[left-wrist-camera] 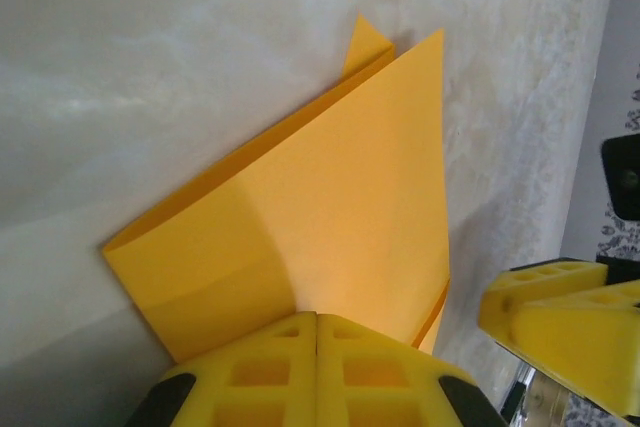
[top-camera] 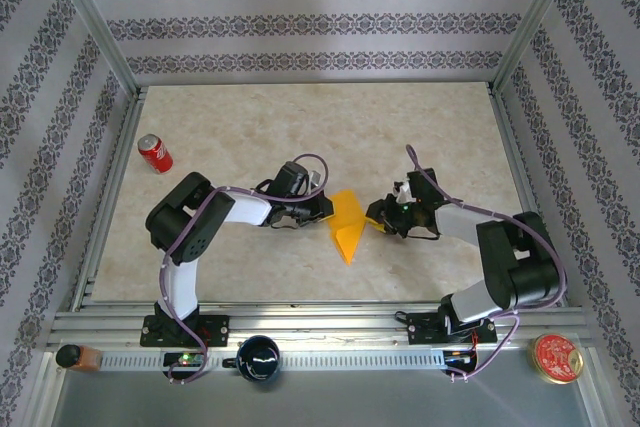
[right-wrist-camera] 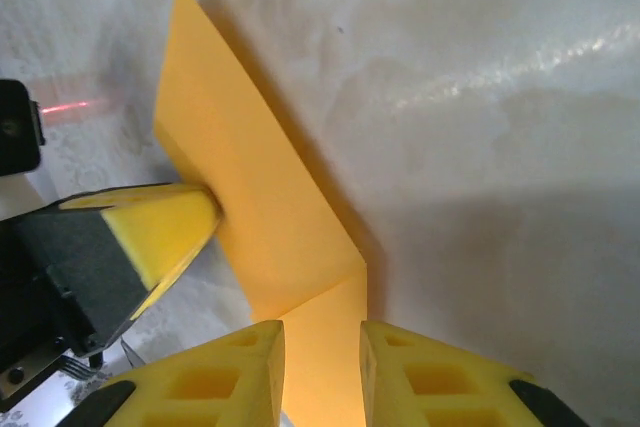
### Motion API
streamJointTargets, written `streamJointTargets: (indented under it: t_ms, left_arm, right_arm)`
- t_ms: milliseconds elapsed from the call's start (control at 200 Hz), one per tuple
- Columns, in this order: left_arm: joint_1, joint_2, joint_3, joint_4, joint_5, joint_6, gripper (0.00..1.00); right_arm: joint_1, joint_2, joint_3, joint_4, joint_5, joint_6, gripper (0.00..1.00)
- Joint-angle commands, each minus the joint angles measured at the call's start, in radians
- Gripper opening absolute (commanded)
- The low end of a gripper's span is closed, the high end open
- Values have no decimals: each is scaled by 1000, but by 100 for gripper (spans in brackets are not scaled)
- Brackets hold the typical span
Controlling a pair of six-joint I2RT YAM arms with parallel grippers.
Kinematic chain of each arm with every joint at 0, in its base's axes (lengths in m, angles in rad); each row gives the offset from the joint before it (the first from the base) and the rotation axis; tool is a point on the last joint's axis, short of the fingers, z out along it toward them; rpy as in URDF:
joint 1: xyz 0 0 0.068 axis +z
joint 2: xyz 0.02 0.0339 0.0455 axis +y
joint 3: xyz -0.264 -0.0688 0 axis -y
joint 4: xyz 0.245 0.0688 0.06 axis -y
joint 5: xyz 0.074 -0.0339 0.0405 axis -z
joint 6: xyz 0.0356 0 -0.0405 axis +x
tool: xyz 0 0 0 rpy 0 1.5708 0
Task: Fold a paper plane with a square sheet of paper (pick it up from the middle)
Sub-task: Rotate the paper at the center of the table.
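Observation:
The square sheet of paper (top-camera: 346,225) is orange-yellow and folded into a pointed wedge, a rough paper plane shape, mid-table between both arms. My left gripper (top-camera: 330,209) is shut on its left edge. In the left wrist view the closed yellow fingers (left-wrist-camera: 250,372) pinch the paper (left-wrist-camera: 330,217), which fans out ahead of them. My right gripper (top-camera: 378,215) is at the paper's right side. In the right wrist view it (right-wrist-camera: 322,347) is open, with a strip of the paper (right-wrist-camera: 260,207) running through the gap between its fingers. The left gripper's finger (right-wrist-camera: 165,222) touches the paper there.
A red soda can (top-camera: 154,153) lies at the table's left side. A dark mug (top-camera: 258,357), a red-lidded tin (top-camera: 557,357) and a small orange object (top-camera: 78,355) sit along the front rail. Aluminium frame posts and patterned walls enclose the table.

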Motion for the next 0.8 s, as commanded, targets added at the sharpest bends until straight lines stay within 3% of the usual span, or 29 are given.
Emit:
streamJointTargets:
  t_ms: [0, 225, 794]
  left_arm:
    - [-9, 33, 44, -53, 58, 85, 1]
    - [-8, 37, 65, -105, 54, 108, 2]
    - [-10, 34, 73, -132, 65, 120, 2]
  right_arm:
    - [-1, 33, 22, -5, -44, -34, 28]
    - [-2, 53, 20, -22, -9, -39, 29]
    - [-1, 68, 56, 100, -109, -38, 28]
